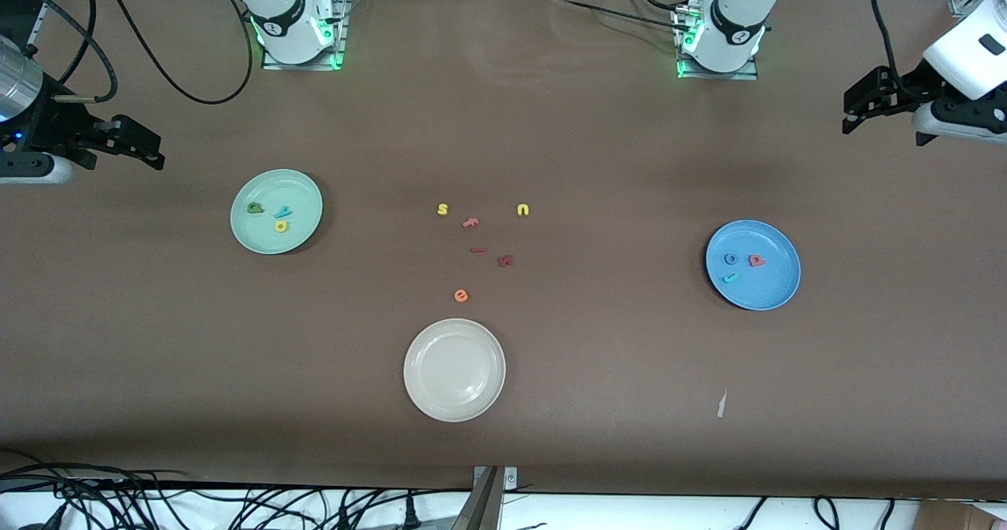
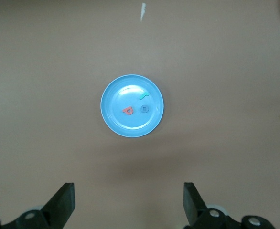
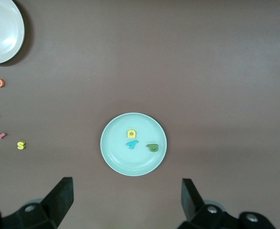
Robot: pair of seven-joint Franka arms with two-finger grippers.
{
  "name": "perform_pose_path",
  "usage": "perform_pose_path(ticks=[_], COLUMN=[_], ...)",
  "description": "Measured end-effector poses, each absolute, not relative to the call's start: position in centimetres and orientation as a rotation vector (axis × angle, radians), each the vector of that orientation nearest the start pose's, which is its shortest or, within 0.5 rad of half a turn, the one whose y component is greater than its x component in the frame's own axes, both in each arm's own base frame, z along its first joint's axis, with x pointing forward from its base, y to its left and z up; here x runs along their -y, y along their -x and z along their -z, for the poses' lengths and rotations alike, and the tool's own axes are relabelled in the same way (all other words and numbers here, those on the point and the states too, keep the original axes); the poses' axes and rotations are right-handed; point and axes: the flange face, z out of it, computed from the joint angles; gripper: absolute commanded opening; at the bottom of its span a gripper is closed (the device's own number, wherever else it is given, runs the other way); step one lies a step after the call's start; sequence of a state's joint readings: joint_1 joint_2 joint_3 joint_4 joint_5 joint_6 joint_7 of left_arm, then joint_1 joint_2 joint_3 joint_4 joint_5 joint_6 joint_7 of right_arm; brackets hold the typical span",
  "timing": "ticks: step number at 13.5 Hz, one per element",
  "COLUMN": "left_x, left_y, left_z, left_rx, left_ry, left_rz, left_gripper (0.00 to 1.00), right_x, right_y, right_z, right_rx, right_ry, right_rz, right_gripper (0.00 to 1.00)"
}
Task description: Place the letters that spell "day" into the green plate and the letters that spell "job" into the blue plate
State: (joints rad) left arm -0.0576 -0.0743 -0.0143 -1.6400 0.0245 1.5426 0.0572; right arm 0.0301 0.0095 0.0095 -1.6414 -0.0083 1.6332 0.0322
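Matte brown surface [image 1: 551, 404], smooth and broad. Raised at each end: left end effector [image 1: 853, 113] over bare brown near the blue plate [image 1: 779, 298], fingers [image 2: 63, 202] spread, holding nothing; right end effector [image 1: 149, 149] over bare brown near the green plate [image 1: 303, 231], fingers [image 3: 59, 200] likewise spread and empty. Three round, shallow, glossy plates: mint-green toward the right arm's end, sky-blue toward the left arm's, cream-white plate [image 1: 454, 369] nearest the front camera. On the green: flat foam yellow "a" [image 1: 281, 226], dark green "d" [image 1: 255, 208], teal "y" [image 1: 283, 212] lying slantwise. On the blue: ring-shaped "o" [image 1: 731, 259], pinkish-red "b" [image 1: 756, 260], teal hooked "j" [image 1: 731, 277] with long axis slanted. Mid-surface: yellow "s" [image 1: 442, 209], yellow "u" [image 1: 523, 210], orange "e" [image 1: 461, 296].
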Motion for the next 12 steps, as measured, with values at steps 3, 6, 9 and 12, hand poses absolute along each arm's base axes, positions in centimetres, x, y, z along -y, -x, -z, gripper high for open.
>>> perform_pose_path(ticks=[3,6,9,12], left_x=[4.3,3.9,4.1,4.1], left_y=[-53.4,-54.6,-55.3,-55.3], left_z=[-62.8,-63.3,-63.0,-62.9], left_rx=[-0.095,-0.061,-0.042,-0.012], left_ry=[3.113,3.116,3.115,3.117], left_rz=[-0.041,-0.033,-0.051,-0.056], left_gripper=[1.00,1.00,1.00,1.00], right_x=[-2.1,-2.1,-2.1,-2.1], right_y=[-56.1,-56.2,-56.2,-56.2], right_z=[-58.9,-58.8,-58.8,-58.8], right_rx=[0.013,0.013,0.013,0.013], right_ry=[3.150,3.150,3.150,3.150], right_rz=[-0.032,-0.036,-0.036,-0.036], right_gripper=[1.00,1.00,1.00,1.00])
